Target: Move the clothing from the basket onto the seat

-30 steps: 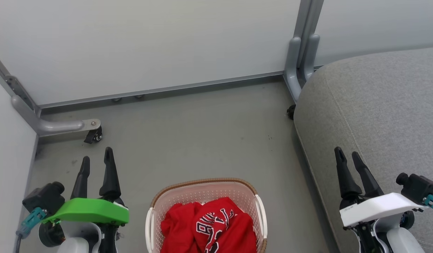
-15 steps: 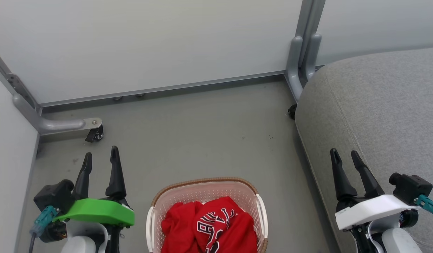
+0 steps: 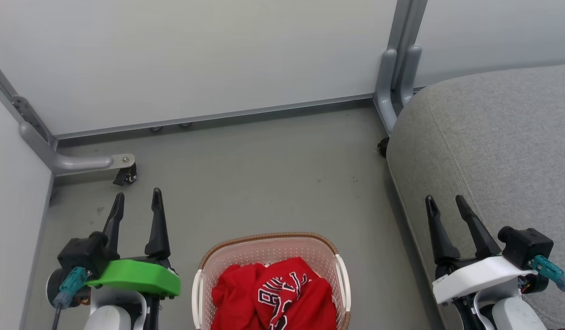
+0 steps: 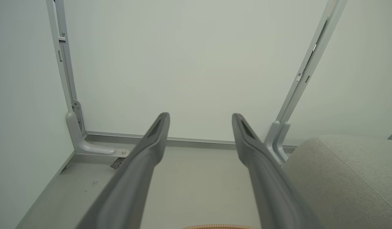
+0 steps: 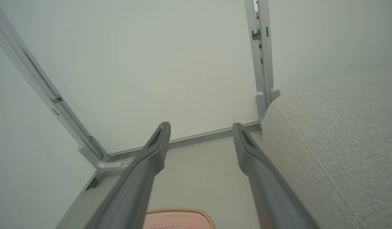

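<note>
The red jersey (image 3: 282, 300) in the basket (image 3: 268, 239) at six o'clock bore white-edged black lettering, but its crumpled folds left no word or number readable.

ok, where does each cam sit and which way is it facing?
Head view: on the head, facing forward and down at the white perforated plastic basket with brown rim holding red fabric clothing; left gripper and right gripper show, both open.
Left wrist view: on the left wrist, facing along its own dark fingers toward the pale wall panel.
Right wrist view: on the right wrist, likewise along its own fingers.
Both wrist views share the large grey fabric seat, at right.
</note>
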### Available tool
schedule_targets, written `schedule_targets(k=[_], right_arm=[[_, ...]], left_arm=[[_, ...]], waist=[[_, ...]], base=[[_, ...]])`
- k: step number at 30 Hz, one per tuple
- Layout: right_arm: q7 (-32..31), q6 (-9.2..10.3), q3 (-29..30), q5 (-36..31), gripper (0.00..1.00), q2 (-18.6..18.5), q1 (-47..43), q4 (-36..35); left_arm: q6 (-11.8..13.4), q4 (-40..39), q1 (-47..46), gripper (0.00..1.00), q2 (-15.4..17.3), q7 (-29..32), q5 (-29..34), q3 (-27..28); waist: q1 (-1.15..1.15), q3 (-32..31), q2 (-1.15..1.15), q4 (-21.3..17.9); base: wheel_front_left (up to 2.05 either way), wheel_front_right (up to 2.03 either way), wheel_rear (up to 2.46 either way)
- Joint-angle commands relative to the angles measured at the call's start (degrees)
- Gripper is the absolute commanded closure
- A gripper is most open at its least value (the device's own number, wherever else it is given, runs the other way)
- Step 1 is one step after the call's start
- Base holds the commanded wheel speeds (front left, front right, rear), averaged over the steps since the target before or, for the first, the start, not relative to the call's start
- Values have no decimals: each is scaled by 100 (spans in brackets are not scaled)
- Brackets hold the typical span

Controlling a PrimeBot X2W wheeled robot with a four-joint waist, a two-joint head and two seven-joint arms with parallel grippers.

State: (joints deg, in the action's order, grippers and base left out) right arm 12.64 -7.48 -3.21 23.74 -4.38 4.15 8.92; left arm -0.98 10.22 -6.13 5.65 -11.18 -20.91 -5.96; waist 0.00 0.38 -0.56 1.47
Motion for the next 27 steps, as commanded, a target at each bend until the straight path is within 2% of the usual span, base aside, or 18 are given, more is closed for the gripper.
schedule_targets(k=[1,13,27], right_arm=[[42,-2,29,-176,0,-3,41,-17],[121,-2,41,-776,0,54,29,32],[203,-2,121,-1420,0,112,-3,182]], left_arm=[[-65,-26,-137,0,14,-55,138,-27],[-257,181,-156,0,-7,-182,685,-31],[-295,505,-217,0,-71,-311,1296,-5]], waist=[[0,0,39,7],[0,-11,45,43],[0,-24,51,79]], base=[[0,0,0],[0,0,0],[0,0,0]])
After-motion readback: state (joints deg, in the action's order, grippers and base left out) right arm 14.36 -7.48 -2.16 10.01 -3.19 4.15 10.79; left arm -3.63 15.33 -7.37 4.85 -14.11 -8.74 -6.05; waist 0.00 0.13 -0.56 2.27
